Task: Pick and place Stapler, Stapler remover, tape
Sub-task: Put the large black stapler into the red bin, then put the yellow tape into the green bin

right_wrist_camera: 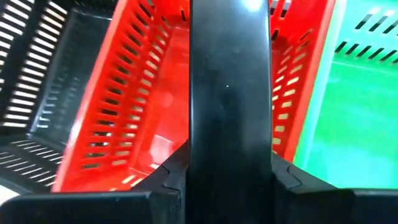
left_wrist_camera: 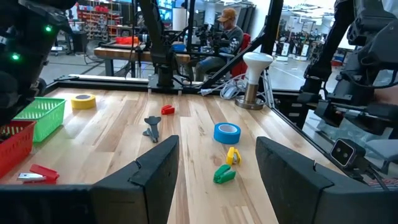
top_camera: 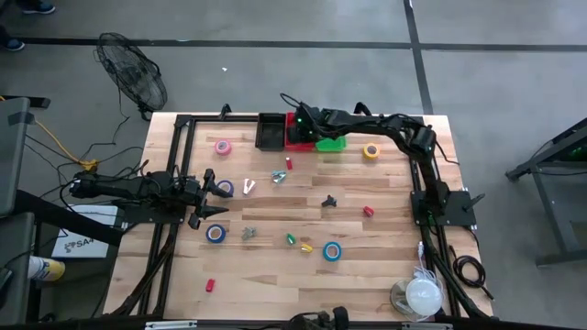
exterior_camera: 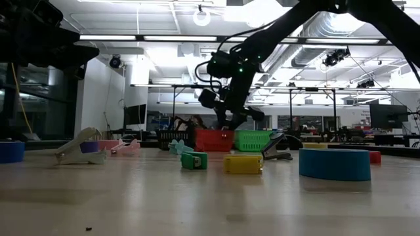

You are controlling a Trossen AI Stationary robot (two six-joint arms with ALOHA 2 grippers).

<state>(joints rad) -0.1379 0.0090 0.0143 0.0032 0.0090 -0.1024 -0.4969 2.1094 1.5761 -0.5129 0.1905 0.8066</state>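
I held my right gripper (top_camera: pixel 295 120), clenched on a black stapler (right_wrist_camera: pixel 229 106), over the red basket (top_camera: pixel 298 139) at the upper centre of the bench (top_camera: pixel 275 275), judging the drop came next, while my left gripper (top_camera: pixel 220 189) waited released at the left.

A large robotics lab or workshop — exposed ceiling ducts (exterior_camera: pixel 328 33) and strip lights overhead, workbenches (left_wrist_camera: pixel 134 53) and shelving beyond the wooden table (top_camera: pixel 385 266), a seated person (left_wrist_camera: pixel 225 37) — with a floor fan (top_camera: pixel 133 78) on bare concrete.
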